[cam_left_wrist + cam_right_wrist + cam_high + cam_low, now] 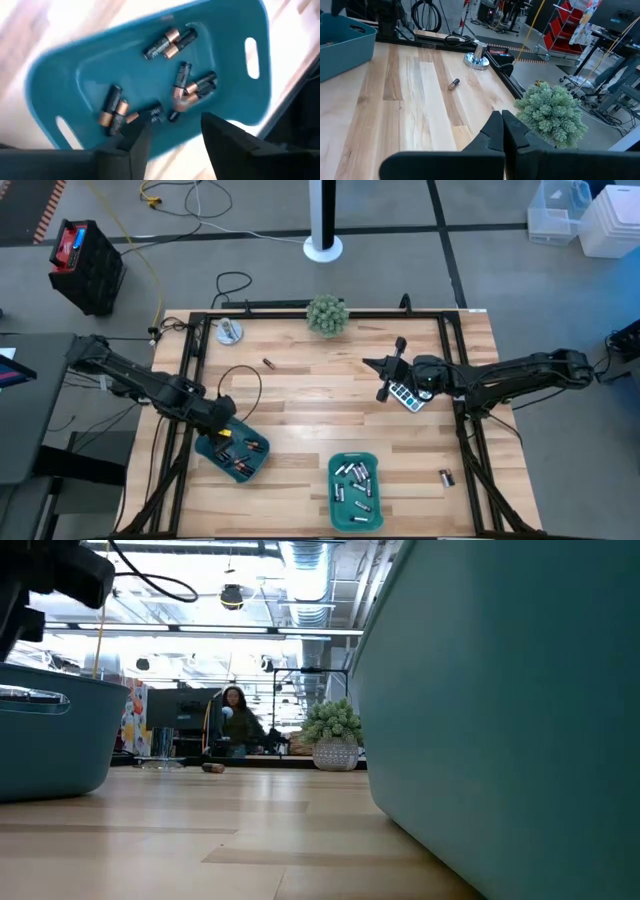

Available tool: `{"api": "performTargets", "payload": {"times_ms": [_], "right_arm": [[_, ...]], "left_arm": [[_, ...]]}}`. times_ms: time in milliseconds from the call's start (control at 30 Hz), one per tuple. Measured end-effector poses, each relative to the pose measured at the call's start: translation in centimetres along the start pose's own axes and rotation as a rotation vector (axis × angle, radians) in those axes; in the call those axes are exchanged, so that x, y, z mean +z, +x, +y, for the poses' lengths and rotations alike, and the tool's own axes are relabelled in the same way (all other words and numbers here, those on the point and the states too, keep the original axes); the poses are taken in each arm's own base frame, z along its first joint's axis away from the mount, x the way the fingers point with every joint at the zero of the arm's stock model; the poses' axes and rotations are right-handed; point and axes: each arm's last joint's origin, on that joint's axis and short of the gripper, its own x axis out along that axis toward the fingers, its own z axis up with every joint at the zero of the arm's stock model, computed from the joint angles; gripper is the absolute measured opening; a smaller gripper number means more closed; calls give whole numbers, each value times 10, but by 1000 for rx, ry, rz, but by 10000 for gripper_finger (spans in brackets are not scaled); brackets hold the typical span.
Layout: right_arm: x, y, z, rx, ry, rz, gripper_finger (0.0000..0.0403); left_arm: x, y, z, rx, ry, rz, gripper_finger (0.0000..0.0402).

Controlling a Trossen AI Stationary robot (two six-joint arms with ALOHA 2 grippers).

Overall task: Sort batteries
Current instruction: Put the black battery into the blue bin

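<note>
Dark batteries with coppery ends (182, 82) lie flat and jumbled in the left teal tray (232, 460). Silvery-white batteries (355, 485) lie scattered in the middle teal tray (355, 522). One dark battery (268, 363) lies loose on the table, another (446, 477) near the right edge.

The dark left gripper (172, 132) points downward, its two fingers parted. The dark right gripper (502, 131) reaches forward, well above the table, fingers pressed together.

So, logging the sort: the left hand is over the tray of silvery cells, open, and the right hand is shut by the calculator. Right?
Not quite: the left hand is over the tray of dark, copper-ended cells, as the left wrist view shows. The rest holds, including the right hand by the calculator.
</note>
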Motion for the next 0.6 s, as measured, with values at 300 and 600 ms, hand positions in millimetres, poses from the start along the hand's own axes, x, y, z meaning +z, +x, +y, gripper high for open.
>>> {"api": "performTargets", "payload": {"times_ms": [300, 600], "right_arm": [[0, 0, 0, 2, -2, 3, 4], [8, -13, 5, 63, -25, 25, 4]], "left_arm": [[23, -1, 8, 118, 129, -214, 173], [64, -14, 4, 212, 297, -654, 173]]}}
